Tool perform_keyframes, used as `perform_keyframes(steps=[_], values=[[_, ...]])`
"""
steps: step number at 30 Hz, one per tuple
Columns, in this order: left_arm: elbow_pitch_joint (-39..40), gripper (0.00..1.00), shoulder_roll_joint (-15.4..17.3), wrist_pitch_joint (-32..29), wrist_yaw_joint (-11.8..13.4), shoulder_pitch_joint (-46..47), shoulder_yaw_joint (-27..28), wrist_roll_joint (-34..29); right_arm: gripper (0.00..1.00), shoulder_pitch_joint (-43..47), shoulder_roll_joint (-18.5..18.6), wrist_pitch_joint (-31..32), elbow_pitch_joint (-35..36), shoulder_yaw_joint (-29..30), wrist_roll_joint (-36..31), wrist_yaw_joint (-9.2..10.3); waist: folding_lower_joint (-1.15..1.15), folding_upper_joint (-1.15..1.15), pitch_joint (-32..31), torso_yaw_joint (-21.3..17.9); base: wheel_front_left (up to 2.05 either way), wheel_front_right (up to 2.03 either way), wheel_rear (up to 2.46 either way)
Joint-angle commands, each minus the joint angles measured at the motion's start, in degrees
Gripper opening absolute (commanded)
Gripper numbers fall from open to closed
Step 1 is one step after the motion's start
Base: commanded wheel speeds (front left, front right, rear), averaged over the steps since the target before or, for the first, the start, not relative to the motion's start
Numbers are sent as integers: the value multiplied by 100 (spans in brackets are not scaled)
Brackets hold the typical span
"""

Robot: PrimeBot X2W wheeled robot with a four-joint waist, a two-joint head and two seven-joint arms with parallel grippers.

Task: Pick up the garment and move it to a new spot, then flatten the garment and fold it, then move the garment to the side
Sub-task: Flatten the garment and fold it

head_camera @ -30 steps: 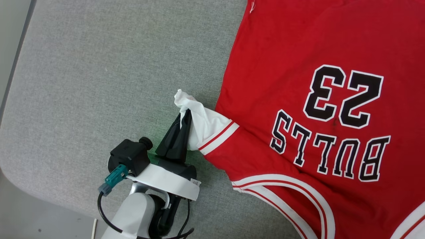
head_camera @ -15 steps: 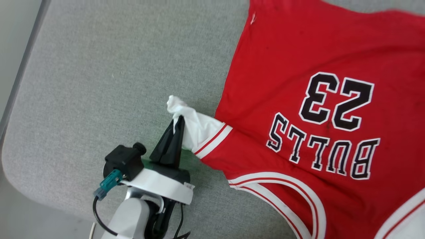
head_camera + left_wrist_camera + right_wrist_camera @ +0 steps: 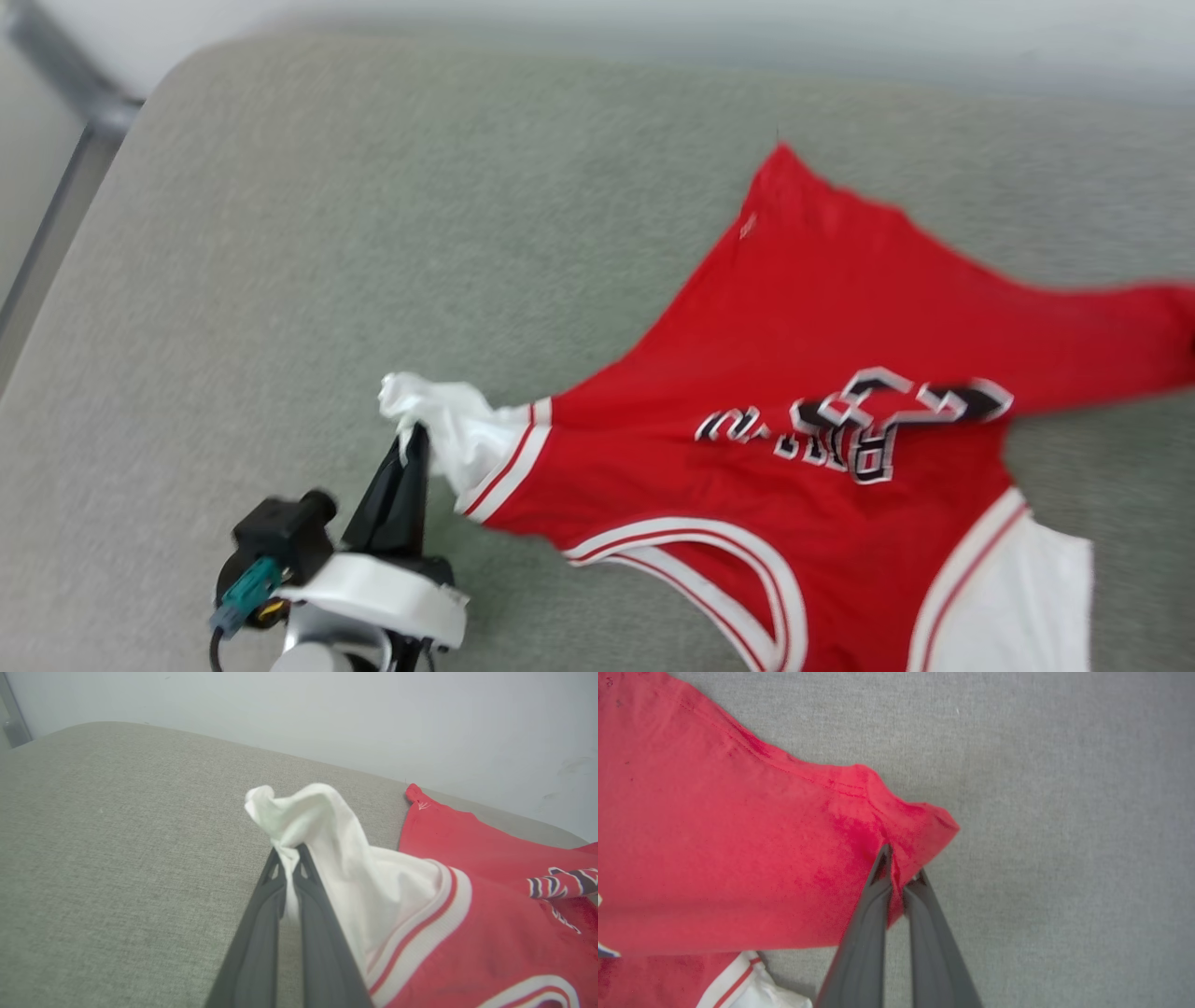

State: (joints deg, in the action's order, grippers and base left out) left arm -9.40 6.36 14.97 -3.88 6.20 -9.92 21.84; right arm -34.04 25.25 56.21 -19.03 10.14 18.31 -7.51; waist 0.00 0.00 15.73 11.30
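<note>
while the left gripper (image 3: 289, 851) pinches the white sleeve (image 3: 327, 826) of the jersey (image 3: 794, 392), the right gripper (image 3: 901, 863) is clamped on a red corner (image 3: 920, 821). jersey stretches rightward from the left fingers across the grey cushion (image 3: 280, 233); possibly part-lifted, head view blurred.

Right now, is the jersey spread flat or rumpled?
Rumpled, not flat: lettering on the jersey is creased, the left gripper pinches its bunched white sleeve, the right gripper pinches a red corner.
</note>
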Motion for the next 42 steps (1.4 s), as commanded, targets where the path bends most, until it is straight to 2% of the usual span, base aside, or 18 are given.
perform_keyframes(steps=[1, 11, 19, 20, 21, 26, 32, 35, 38, 42], values=[[-13, 0, 65, -5, 61, -142, 74, 31, 0, 506, -114, 27, 298, 113, 39, 4, 0, 0, -465, -468, 0, 0, 0], [-26, 0, 252, -346, 271, -627, 226, 154, 0, 2961, -926, 224, 1787, 539, 179, 4, 0, 0, -884, -1172, 0, 0, 0], [-4, 0, 348, -533, 337, -771, 256, 233, 0, 4299, -1840, -9, 2253, 773, 238, 3, 0, 0, -934, -1412, 0, 0, 0], [-3, 0, 353, -555, 340, -775, 249, 240, 25, 4390, -1922, -106, 2271, 813, 258, 4, 0, 0, -932, -1421, 0, 0, 0], [-5, 0, 356, -577, 338, -767, 235, 244, 100, 4492, -1991, -184, 2256, 834, 282, 4, 0, 0, -926, -1425, 0, 0, 0], [-46, 0, 396, -631, 308, -672, 196, 256, 100, 4547, -2198, -1281, 2264, 1005, 478, 4, 0, 0, -918, -1423, 0, 0, 0], [-22, 0, 423, -651, 325, -591, 167, 261, 100, 4089, -2228, -3767, 2151, 883, 497, 3, 0, 0, -852, -1406, 0, 0, 0], [24, 0, 429, -659, 328, -511, 145, 252, 100, 3721, -2137, -4660, 1880, 729, 395, 3, 0, 0, -730, -1375, 0, 0, 0], [105, 0, 423, -656, 327, -388, 103, 224, 100, 3226, -1954, -5130, 1492, 515, 361, 3, 0, 0, -546, -1332, 0, 0, 0], [225, 0, 418, -637, 254, -146, -12, 141, 100, 2394, -1570, -5143, 915, 91, 431, 3, 0, 0, -195, -1217, 0, 0, 0]])
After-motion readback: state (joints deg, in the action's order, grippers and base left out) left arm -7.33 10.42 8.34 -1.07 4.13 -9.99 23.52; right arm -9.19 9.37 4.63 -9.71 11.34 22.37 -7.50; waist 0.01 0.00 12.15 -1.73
